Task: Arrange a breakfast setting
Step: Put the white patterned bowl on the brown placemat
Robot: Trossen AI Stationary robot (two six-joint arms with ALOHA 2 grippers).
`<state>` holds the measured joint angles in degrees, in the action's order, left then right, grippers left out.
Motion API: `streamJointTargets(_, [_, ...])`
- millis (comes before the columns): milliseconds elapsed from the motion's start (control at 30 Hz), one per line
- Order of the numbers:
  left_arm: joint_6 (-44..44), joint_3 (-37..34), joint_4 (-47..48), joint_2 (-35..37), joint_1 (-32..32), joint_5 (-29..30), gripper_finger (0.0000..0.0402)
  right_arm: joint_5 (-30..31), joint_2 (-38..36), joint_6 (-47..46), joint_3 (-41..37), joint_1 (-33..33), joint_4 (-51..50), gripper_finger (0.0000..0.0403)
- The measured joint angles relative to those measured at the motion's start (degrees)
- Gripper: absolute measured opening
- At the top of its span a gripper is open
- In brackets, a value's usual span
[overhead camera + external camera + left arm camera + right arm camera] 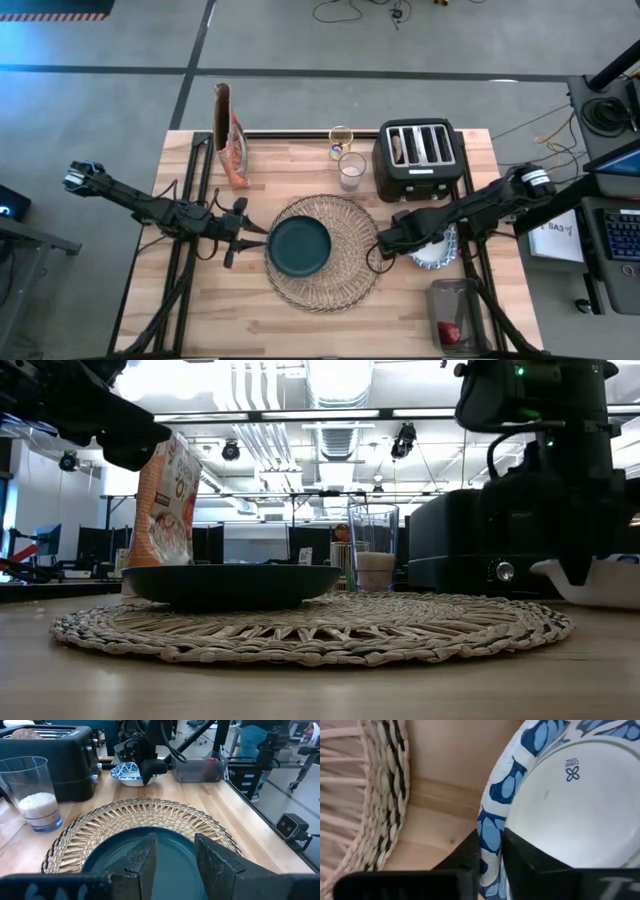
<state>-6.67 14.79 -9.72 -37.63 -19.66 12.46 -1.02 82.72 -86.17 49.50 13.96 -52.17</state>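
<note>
The round wicker placemat (pixel 322 290) lies mid-table with the dark teal plate (pixel 299 247) on it. My left gripper (pixel 175 865) is open above the plate's left edge (pixel 150 845) and touches nothing. The blue-and-white bowl (pixel 442 250) sits on the table to the right of the mat, and my right gripper (pixel 400 240) is shut on its rim. The clear glass (pixel 351 170), with white grains in its bottom, stands behind the mat. A piece of toasted bread (pixel 402 148) sticks out of a toaster slot. The dark-red fruit (pixel 452 330) lies in a clear box. My right gripper holds the bowl's rim (pixel 490 835) on the side toward the placemat, with one finger (pixel 530 860) inside the bowl and one finger (pixel 465 857) outside. The fingers point down, coming from the placemat side. The bowl appears to stand upright on the table (pixel 600 585).
The black toaster (pixel 418 158) stands at the far right behind the bowl. The cereal bag (pixel 230 135) stands at the far left. A small cup (pixel 341 140) is behind the glass. The clear box (pixel 455 315) sits near the front right corner.
</note>
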Motion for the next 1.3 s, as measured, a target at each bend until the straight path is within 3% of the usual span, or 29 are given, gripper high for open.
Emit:
streamJointTargets(167, [0.02, 0.07, -0.37, -0.15, 0.00, 0.01, 0.0116, -3.40, -0.61, 6.28, 0.00, 0.02, 1.76, 0.0015])
streamJointTargets(400, [0.00, 0.09, -1.21, -0.62, 0.00, 0.01, 0.0116, -6.77, -0.47, 15.95, 2.20, 0.03, 2.08, 0.0009])
streamJointTargets(667, [-0.33, 0.09, -3.40, -2.19, 0.00, 0.01, 0.0116, -6.07, -0.18, 40.54, 11.97, 0.06, 1.95, 0.0009])
streamJointTargets(833, [-1.47, 0.09, -4.44, -3.93, 0.00, 0.01, 0.0116, -1.20, -0.13, 57.97, 18.23, 0.90, 1.97, 0.0009])
streamJointTargets(1033, [-3.32, 0.09, -4.91, -5.48, 0.00, 0.00, 0.0116, 1.07, -0.13, 73.87, 20.18, 1.69, 1.95, 0.0009])
streamJointTargets(1300, [-3.74, 0.09, -6.70, -6.42, 0.00, 0.01, 0.0116, 1.17, -0.13, 75.14, 14.87, 1.68, 5.60, 0.0009])
